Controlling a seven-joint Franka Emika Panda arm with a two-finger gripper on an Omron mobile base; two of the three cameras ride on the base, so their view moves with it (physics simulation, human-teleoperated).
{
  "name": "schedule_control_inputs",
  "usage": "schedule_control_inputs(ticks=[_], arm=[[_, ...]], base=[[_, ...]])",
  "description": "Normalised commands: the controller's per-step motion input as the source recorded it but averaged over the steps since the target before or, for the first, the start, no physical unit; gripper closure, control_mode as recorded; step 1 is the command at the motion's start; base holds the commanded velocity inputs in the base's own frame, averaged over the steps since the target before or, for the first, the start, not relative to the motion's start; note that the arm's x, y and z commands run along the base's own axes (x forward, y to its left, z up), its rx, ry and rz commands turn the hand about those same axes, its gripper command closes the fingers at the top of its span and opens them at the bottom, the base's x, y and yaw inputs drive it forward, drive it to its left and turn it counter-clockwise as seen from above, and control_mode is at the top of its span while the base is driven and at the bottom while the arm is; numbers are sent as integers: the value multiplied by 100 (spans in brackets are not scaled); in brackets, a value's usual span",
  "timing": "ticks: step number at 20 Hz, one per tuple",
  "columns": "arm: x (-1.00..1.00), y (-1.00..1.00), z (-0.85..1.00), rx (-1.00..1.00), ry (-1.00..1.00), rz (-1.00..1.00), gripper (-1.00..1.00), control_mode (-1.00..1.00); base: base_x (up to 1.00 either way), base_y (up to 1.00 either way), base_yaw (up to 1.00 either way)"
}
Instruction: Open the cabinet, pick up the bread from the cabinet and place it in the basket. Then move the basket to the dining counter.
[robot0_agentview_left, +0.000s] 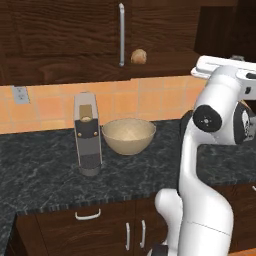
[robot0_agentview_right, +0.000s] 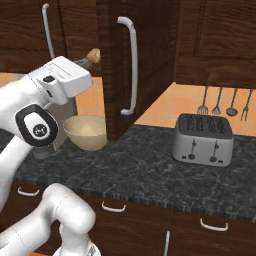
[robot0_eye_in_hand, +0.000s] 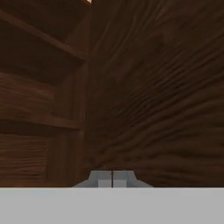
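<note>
- My gripper (robot0_eye_in_hand: 112, 178) was shut tight and held nothing.
- The bread (robot0_agentview_left: 138, 56) sat in the cabinet (robot0_agentview_right: 145, 55), above the basket (robot0_agentview_left: 128, 135).
- I could knock the bread off the shelf with shut fingers.

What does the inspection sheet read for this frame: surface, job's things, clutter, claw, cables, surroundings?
Surface: dark speckled counter, holding the items below.
Job's things: cabinet has a door swung open; bread sits on its lower shelf; basket stands on the counter, nothing in it.
Clutter: coffee machine left of the basket; toaster further right.
Claw: claw shut, holding nothing, facing wood grain inside the cabinet.
Cables: nothing seen.
Surroundings: orange tiled backsplash, wall outlet, hanging utensils, low cabinets beneath.
</note>
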Motion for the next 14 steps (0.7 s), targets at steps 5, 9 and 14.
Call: schedule_control_inputs(ticks=[5, 9, 14], arm=[[59, -82, -13, 13, 13, -29, 100, -100], [56, -97, -2, 13, 8, -22, 100, -100], [28, -100, 0, 16, 1, -15, 100, -100]], base=[[0, 0, 0], [0, 0, 0], [0, 0, 0]])
